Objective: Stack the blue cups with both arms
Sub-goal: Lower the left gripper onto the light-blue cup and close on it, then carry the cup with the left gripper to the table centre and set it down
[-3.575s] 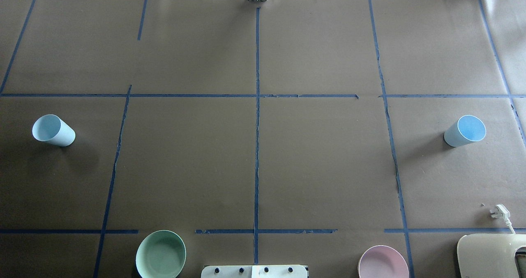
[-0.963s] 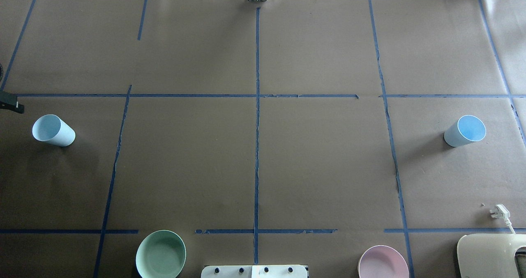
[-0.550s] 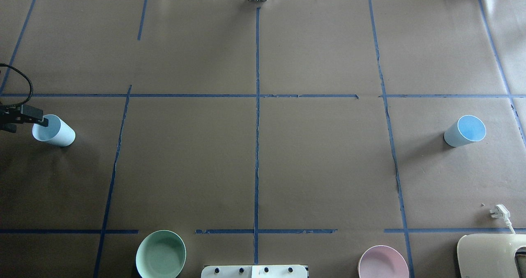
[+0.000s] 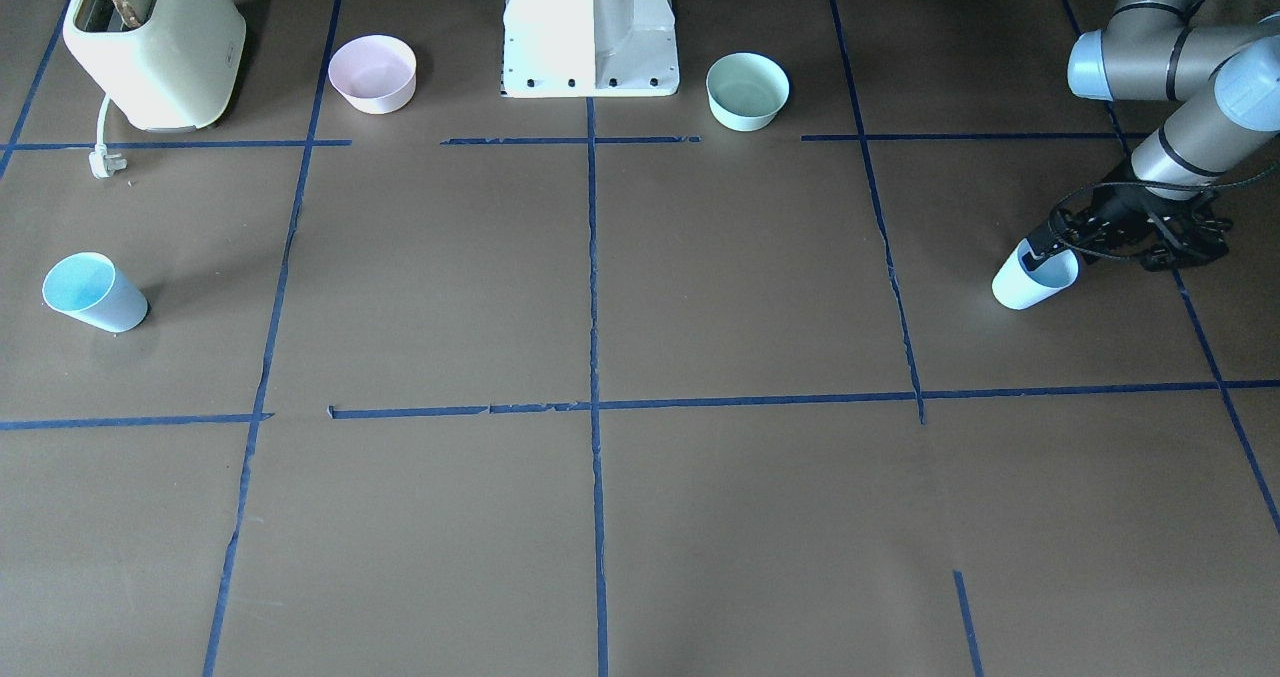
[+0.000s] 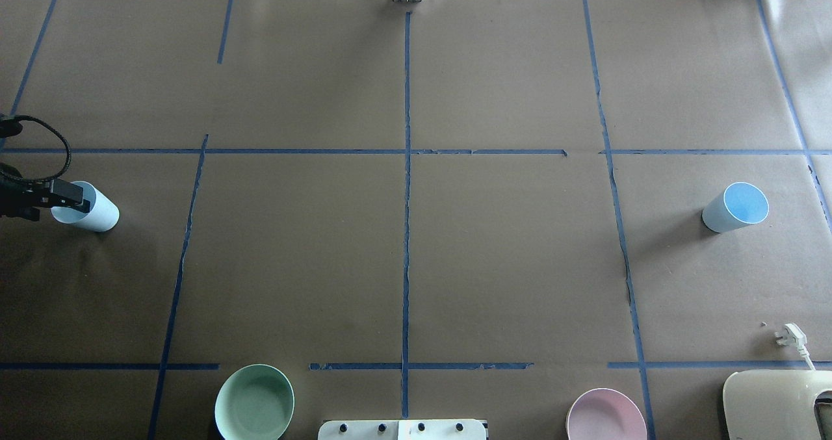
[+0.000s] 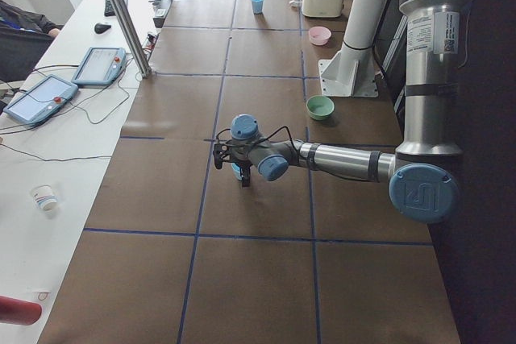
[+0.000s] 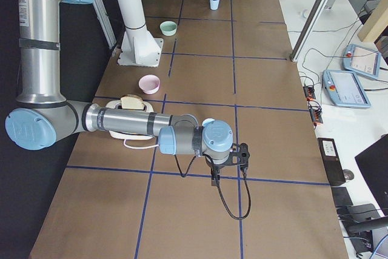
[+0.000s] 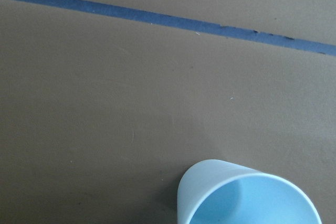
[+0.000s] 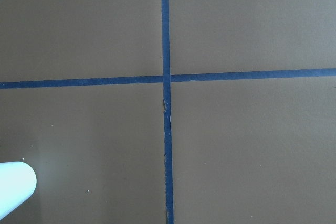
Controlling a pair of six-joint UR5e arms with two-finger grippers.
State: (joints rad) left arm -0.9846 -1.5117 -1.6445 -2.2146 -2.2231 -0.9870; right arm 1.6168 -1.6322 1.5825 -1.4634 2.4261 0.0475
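One blue cup (image 5: 97,214) stands upright at the table's left end; it also shows in the front view (image 4: 1020,287) and the left wrist view (image 8: 247,195). My left gripper (image 5: 62,199) is at its rim and looks open, with one finger over the cup's mouth (image 4: 1045,250). The other blue cup (image 5: 734,207) stands alone at the right end (image 4: 90,292). My right gripper (image 7: 213,177) shows only in the exterior right view, just beyond that cup, and I cannot tell its state. The right wrist view shows crossing blue tape lines and part of a pale blue cup.
A mint green bowl (image 5: 254,402) and a pink bowl (image 5: 606,417) flank the white base pedestal (image 4: 590,27). A cream toaster (image 5: 777,404) with a loose plug (image 5: 790,335) sits at the near right corner. Blue tape lines cross the brown table.
My left gripper has come in from the left edge and moved right and down onto the left cup's rim. Neither cup has moved.
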